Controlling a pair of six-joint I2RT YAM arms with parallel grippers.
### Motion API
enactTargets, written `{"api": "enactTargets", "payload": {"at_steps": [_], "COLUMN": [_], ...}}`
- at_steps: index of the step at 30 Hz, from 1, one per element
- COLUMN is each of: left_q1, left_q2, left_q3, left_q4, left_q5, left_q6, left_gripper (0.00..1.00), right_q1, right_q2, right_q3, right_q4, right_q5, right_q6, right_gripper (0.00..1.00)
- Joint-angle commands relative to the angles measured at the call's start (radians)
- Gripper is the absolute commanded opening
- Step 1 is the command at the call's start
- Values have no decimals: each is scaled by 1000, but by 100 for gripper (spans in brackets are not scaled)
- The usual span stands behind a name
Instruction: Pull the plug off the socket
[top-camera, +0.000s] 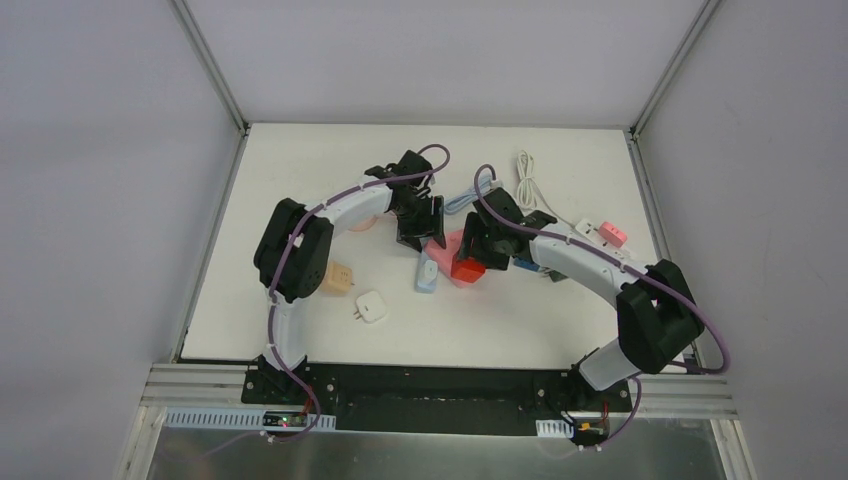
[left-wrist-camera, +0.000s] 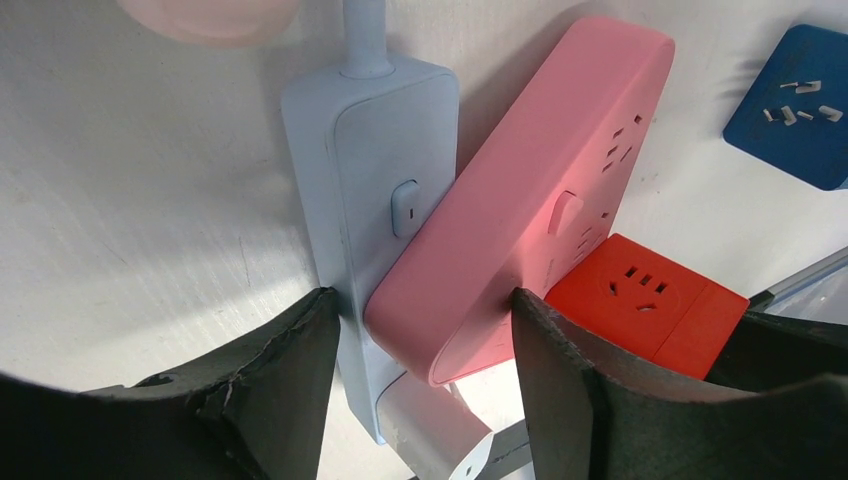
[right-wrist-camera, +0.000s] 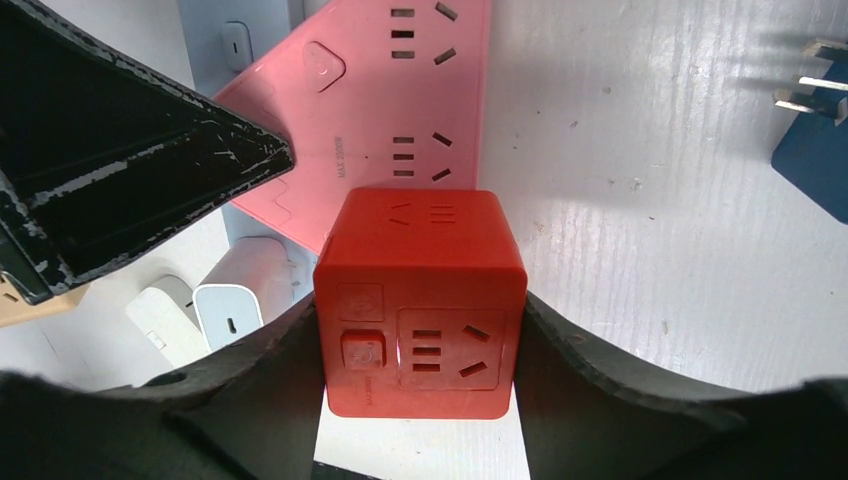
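The red cube adapter (right-wrist-camera: 420, 300) sits near the middle of the worktop (top-camera: 300, 170), plugged into one end of the pink power strip (left-wrist-camera: 540, 190). The right claw (right-wrist-camera: 420, 345) pinches its two flat sides. The left claw (left-wrist-camera: 420, 340) brackets the pink strip and a blue strip (left-wrist-camera: 360, 170) beside it; whether it presses cannot be told. The cube looks rigid, light and glossy, probably slippery, so a square flat-side hold suits it.

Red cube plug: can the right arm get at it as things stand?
Probably yes. The right hand straddles the red cube plug, a finger against each side; the left hand brackets the pink socket strip beside it, apparently clear of that grip.
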Motion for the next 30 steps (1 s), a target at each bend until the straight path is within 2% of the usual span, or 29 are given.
{"api": "enactTargets", "payload": {"at_steps": [1, 2, 5, 8, 10, 15, 17, 23, 24, 30], "left_q1": [-12, -12, -12, -12, -12, -12, -12, -12, -12, -13], "left_q2": [29, 28, 29, 29, 31, 41, 43, 48, 47, 45], "left_q3": [-64, -72, -89, -98, -98, -92, -92, -102, -102, -105], "left_q4": [-52, -52, -50, -50, -52, -64, -68, -70, -74, -87], "left_q5": [-37, -39, -37, -41, -48, -81, -78, -74, -74, -74], "left_q6": [-14, -12, -9, -3, 0, 6, 7, 7, 7, 14], "left_gripper": [50, 49, 48, 48, 48, 48, 48, 45, 44, 43], "right_q1": [0, -4, -6, -5, -5, -5, -5, -7, -7, -14], "right_q2": [19, 29, 69, 86, 90, 105, 101, 48, 39, 29], "right_q3": [71, 79, 88, 75, 65, 67, 67, 91, 100, 150], "right_q4": [-14, -18, -34, -27, -22, -31, -33, -23, -22, 8], "right_q5": [-88, -106, -107, -87, -75, -82, -79, -89, -93, -173], "right_q6": [12, 16, 32, 44, 49, 50, 52, 48, 46, 40], "right_gripper": [6, 9, 41, 63, 68, 69, 63, 7, 0, 0]}}
